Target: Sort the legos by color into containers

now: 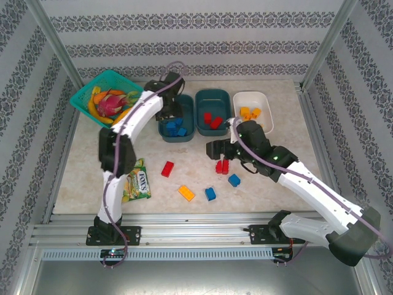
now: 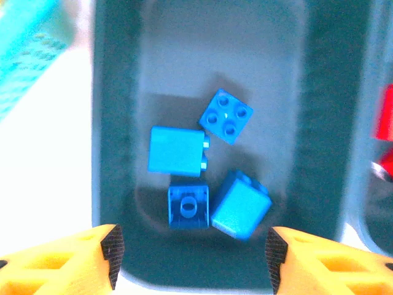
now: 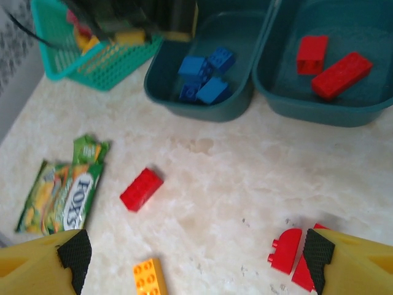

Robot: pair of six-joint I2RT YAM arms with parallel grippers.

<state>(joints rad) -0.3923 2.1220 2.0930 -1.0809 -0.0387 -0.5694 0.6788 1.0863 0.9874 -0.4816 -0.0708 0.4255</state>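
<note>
top external view finds us past halfway: our left claw (image 1: 169, 110), jaws parted and empty, hangs over four blue legos (image 1: 175, 127) in the teal tub (image 1: 191, 134) beneath it, while about six loose legos (image 1: 186, 193) wait beneath and beside our wide-open, empty right claw (image 1: 215, 149).

Glossy plastic legos (image 2: 226, 115), smooth teal plastic container (image 2: 113, 123), matt marbled tabletop (image 3: 245, 172)
</note>
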